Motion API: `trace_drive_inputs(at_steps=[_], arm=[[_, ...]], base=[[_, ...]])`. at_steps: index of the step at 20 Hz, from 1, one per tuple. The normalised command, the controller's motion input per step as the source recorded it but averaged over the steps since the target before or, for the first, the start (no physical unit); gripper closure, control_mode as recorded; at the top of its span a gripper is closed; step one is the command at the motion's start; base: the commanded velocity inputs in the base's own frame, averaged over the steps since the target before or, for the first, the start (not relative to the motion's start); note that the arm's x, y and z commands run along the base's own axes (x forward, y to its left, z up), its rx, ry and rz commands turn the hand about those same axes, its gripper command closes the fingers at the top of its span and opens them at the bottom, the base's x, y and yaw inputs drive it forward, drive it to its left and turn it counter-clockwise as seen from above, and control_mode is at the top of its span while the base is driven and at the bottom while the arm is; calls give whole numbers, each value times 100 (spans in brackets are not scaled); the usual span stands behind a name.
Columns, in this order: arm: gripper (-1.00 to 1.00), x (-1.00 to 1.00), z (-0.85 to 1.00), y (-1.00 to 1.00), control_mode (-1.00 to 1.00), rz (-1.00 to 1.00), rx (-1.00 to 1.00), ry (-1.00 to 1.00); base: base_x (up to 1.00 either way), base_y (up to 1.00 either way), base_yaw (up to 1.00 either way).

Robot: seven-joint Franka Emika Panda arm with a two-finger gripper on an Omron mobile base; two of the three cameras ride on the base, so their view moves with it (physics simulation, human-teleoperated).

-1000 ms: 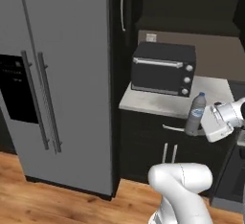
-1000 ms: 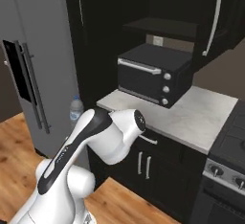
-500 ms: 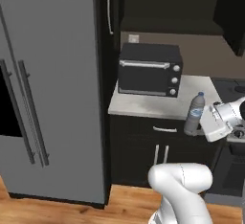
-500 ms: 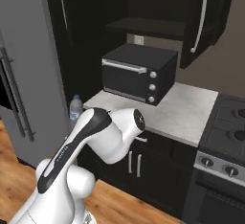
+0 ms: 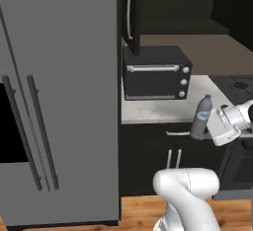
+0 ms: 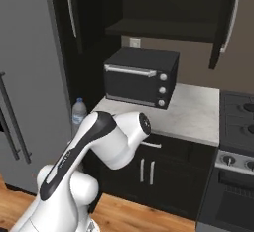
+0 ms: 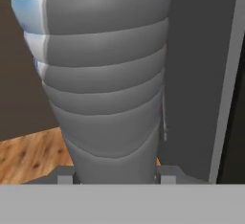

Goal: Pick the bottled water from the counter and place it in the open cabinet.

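Observation:
The bottled water (image 5: 202, 111) is a clear ribbed bottle with a blue cap, held upright in the air in front of the marble ledge. My gripper (image 5: 203, 129) is shut on its lower body from the right. From the right base camera the bottled water (image 6: 78, 116) stands out left of my arm. Up close, the bottled water (image 7: 110, 84) rises between the fingertips (image 7: 67, 175). The open cabinet (image 6: 163, 28) is dark with a shelf, above the microwave, and its door with a silver bar handle (image 6: 230, 18) stands to the right. The large counter is out of view.
A tall grey refrigerator (image 5: 59, 101) stands close on the left. A black microwave (image 5: 155, 72) sits on a narrow marble ledge (image 5: 158, 112) over black lower cabinets. A stove (image 6: 237, 127) lies to the right. Another dark cabinet door with a silver handle (image 5: 130, 13) hangs beside the refrigerator.
The whole picture has shifted: the base has driven, and the refrigerator and microwave sit differently in both views. The bottle stays in my shut gripper at the same spot beside the arm.

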Motion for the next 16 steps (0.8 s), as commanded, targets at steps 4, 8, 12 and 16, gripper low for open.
trace_drive_inputs(at_steps=[4,8,12,16], arm=[[100,0,0,0,100,0,0,0],[100,0,0,0,100,0,0,0],[100,0,0,0,100,0,0,0],[100,0,0,0,100,0,0,0]], base=[[0,-5,-1],[9,-2,-8],[46,-23,-8],[64,-21,-11]])
